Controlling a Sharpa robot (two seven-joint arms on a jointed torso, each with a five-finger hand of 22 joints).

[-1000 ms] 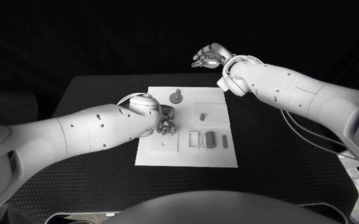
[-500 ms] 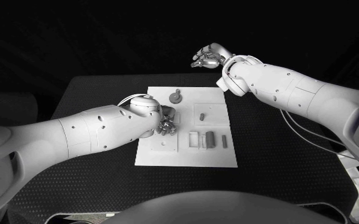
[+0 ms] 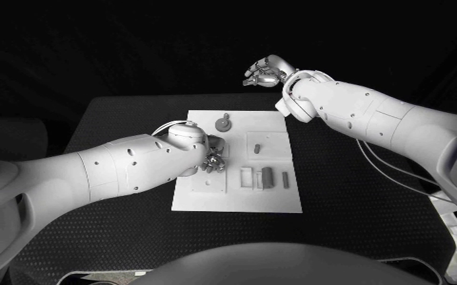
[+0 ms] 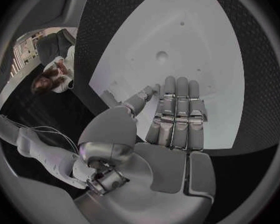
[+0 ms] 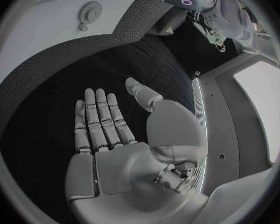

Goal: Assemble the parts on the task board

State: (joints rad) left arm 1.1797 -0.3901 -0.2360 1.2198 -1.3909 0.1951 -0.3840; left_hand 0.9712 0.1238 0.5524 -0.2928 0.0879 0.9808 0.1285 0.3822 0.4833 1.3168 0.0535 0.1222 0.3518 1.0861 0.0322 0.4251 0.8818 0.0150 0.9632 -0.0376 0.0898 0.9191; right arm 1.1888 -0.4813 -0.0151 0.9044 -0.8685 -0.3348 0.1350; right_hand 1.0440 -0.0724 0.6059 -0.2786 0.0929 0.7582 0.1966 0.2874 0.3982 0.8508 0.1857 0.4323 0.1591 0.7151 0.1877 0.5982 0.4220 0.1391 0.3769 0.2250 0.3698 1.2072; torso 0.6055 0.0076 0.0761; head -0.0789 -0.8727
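The task board [image 3: 238,196] lies in the middle of the black worktop [image 3: 114,120], its long sides running from the near edge toward the far edge. Several small parts rest on it: a round part with a short stem [image 3: 224,123] near the board's far edge, a small upright piece [image 3: 258,148] toward its right side, and a row of narrow bars [image 3: 265,178] close to its near right corner.

The left hand [image 3: 212,160] hangs over the left half of the board, fingers pointing down toward its surface. In the left wrist view this hand [image 4: 174,117] has its fingers stretched out straight and side by side above the white board [image 4: 196,45], with nothing between them and the thumb; whether the fingertips touch the board cannot be told.

The right hand [image 3: 265,74] is raised over the worktop, near the board's far edge. In the right wrist view it [image 5: 105,129] is spread flat and released, holding nothing, with the dark space beyond the worktop's edge behind it
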